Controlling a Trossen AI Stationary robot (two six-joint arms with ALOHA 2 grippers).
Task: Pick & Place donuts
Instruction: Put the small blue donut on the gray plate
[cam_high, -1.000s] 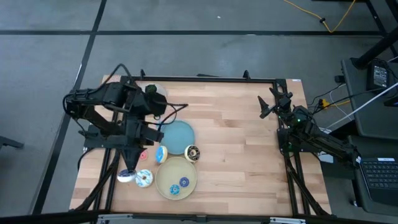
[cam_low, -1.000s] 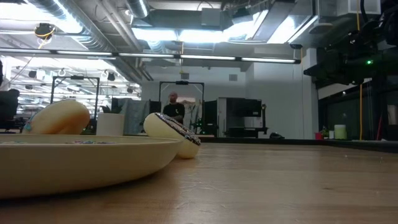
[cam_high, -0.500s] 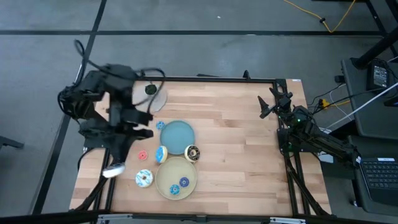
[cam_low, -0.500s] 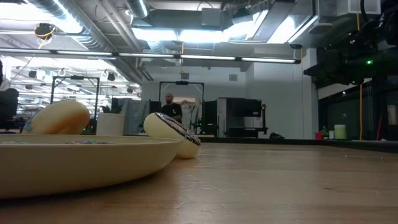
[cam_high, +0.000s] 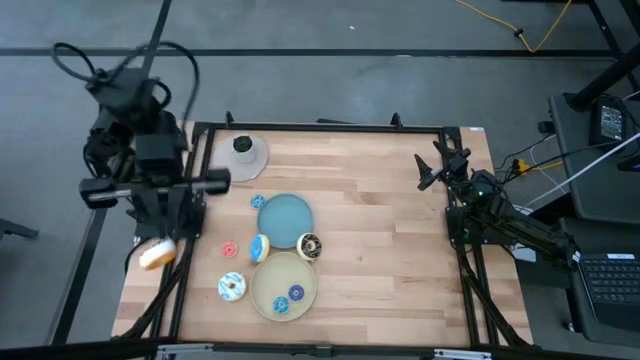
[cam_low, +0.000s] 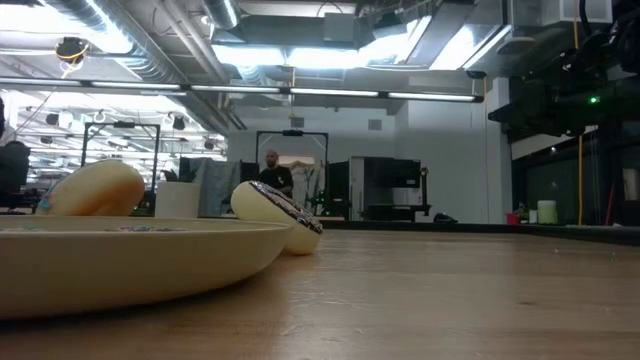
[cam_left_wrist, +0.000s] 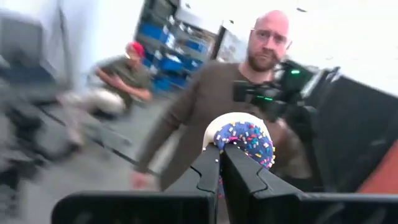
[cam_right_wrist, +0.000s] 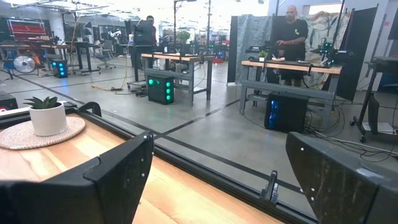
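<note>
Donuts are only partly sorted, as far as I can tell. Two are already sitting in the beige plate (cam_high: 283, 300) at the near edge of the table (cam_high: 380, 240): a tiny blue donut (cam_high: 297, 293) and a tiny dark purple-blue one (cam_high: 281, 305). The blue plate (cam_high: 285, 217) just behind it has nothing in it.

Still loose around the plates: a small blue ring (cam_high: 257, 202) at the blue plate's far-left rim, a little pink ring (cam_high: 229, 249) off to the left, a blue-and-orange donut (cam_high: 260, 247) and a chocolate donut (cam_high: 309, 245) squeezed between the two plates, and a white sprinkled donut (cam_high: 231, 287) just left of the beige plate. So most of the job looks undone.

The left gripper (cam_left_wrist: 220, 157) has its jaws clamped shut on a sprinkled donut (cam_left_wrist: 242, 140) with dark blue icing. In the overhead view the carried donut (cam_high: 156, 254) sits out past the table's left edge. The right gripper (cam_high: 432, 168) waits near the far-right corner with its jaws spread wide and nothing between them.

Compared with a second ago, the left arm has swung well away: it was low over the near-left part of the table beside the white sprinkled donut, and now it's outside the frame rail. Everything else on the table is where it was.
</note>
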